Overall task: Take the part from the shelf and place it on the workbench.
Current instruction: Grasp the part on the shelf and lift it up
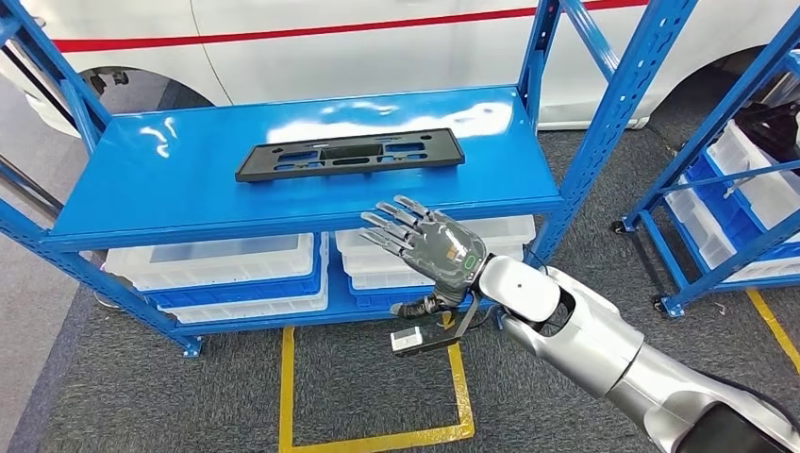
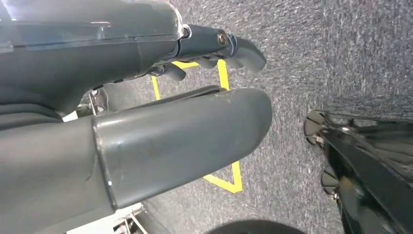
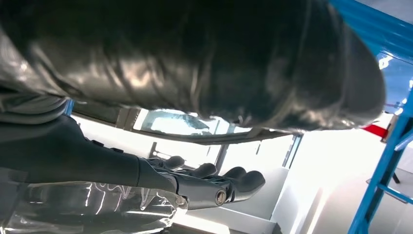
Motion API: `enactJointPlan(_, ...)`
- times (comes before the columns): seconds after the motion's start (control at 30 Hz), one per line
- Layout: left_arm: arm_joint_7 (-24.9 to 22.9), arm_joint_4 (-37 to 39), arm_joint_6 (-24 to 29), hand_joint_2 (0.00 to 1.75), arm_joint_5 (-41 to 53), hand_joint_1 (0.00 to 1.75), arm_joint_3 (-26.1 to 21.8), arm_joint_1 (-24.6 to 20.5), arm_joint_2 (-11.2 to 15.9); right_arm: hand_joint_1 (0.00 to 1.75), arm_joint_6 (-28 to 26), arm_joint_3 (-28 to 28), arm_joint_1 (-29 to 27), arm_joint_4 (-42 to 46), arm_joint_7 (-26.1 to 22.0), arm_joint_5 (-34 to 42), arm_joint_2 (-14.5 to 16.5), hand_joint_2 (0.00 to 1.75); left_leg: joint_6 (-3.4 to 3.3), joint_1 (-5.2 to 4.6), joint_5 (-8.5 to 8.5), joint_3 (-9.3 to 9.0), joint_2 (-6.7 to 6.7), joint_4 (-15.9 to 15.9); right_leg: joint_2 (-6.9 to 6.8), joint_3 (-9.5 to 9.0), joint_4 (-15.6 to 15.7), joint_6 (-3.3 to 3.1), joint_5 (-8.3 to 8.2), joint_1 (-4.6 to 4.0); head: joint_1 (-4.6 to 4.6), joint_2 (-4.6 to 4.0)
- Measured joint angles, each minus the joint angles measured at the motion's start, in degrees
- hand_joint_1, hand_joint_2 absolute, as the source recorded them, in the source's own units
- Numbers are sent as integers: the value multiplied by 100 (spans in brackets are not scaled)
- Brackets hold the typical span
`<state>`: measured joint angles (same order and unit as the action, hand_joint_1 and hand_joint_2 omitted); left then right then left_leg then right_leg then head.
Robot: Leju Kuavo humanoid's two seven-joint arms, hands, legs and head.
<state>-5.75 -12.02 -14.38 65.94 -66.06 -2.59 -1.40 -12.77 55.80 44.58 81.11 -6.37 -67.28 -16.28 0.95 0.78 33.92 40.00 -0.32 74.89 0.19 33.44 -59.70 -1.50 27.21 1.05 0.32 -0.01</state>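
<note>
A long flat black plastic part point(image 1: 350, 154) with rectangular cut-outs lies across the middle of the blue shelf's top board point(image 1: 170, 179). My right hand point(image 1: 425, 243) hovers just in front of the shelf's front edge, below and right of the part, fingers stretched out and apart, holding nothing. In the right wrist view the thick grey thumb point(image 3: 272, 63) and dark fingers point(image 3: 229, 187) stand apart with nothing between them. My left hand point(image 2: 160, 122) hangs low over the grey carpet, thumb point(image 2: 185, 141) and fingers point(image 2: 234, 48) apart and empty.
Clear plastic bins point(image 1: 226, 269) sit on the shelf's lower level. A second blue rack point(image 1: 726, 198) with bins stands at the right. A white vehicle body point(image 1: 377, 38) is behind the shelf. Yellow tape lines point(image 1: 373, 439) mark the carpet.
</note>
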Motion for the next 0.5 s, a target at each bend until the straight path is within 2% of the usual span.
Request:
enactJointPlan(0.03, -1, 0, 1, 0, 1, 0, -1, 7, 0, 0, 13, 0, -2, 1, -1, 3, 0, 0, -18, -1, -218, 3, 0, -157, 5, -48, 0, 2, 31, -5, 1, 0)
enactJointPlan(0.1, -3, 0, 0, 0, 2, 0, -1, 17, 3, 0, 28, 0, 1, 0, -2, 14, -1, 0, -82, -12, -760, -224, 0, -890, 12, -149, 4, 19, 104, -16, 3, 1)
enactJointPlan(0.13, -3, 1, -1, 0, 2, 0, -1, 15, 5, 0, 30, 0, 5, 0, -3, 21, -1, 0, -118, -28, -929, -350, 0, -1224, 16, -175, 4, 38, 132, -26, 3, 0)
enactJointPlan(0.17, -3, 1, -1, 0, 2, 0, -1, 11, 8, 0, 32, 0, 7, 1, -5, 31, -2, 0, -148, -45, -986, -430, 1, -1438, 17, -175, 4, 60, 149, -32, 4, 1)
enactJointPlan(0.23, -3, 2, -2, 0, 2, 0, -1, 1, 9, 0, 39, 0, 10, 3, -10, 50, -2, 0, -185, -71, -930, -473, 0, -1560, 19, -157, 25, 117, 153, -37, 2, 0)
enactJointPlan(0.3, -4, 2, -1, 0, 2, 0, -2, 9, 9, 0, 46, -2, 14, 16, -13, 61, -9, 0, -224, -40, -923, -522, 5, -1645, 11, -155, -2, 179, 197, -35, 3, 0)
enactJointPlan(0.33, -5, 3, -1, 0, 2, 0, -2, 14, 8, 0, 48, -3, 21, 23, -13, 64, -15, 0, -252, -24, -926, -558, 10, -1687, 8, -101, -130, 205, 273, -37, 4, 0)
enactJointPlan(0.37, -7, 3, -1, 0, 2, 0, -3, 15, 7, 0, 53, -4, 24, 28, -13, 66, -20, 0, -280, -9, -925, -590, 14, -1719, 6, 25, -375, 225, 394, -35, 5, 0)
enactJointPlan(0.43, -11, 5, -2, 0, 2, 0, -3, 6, 7, 0, 77, -4, 9, 29, -14, 68, -27, 0, -323, -15, -899, -618, 16, -1723, 7, 454, -1104, 250, 669, -29, 5, 0)
enactJointPlan(0.47, -13, 5, -2, 0, 2, 0, -3, 2, 7, 0, 92, -4, -8, 29, -15, 68, -32, 0, -332, -17, -880, -631, 12, -1718, 7, 659, -1403, 261, 724, -26, 5, -1)
enactJointPlan(0.5, -15, 6, -2, 0, 2, 0, -3, 0, 7, 0, 104, -4, -24, 29, -15, 68, -37, 0, -335, -18, -857, -652, 7, -1711, 5, 782, -1530, 269, 670, -23, 5, -1)
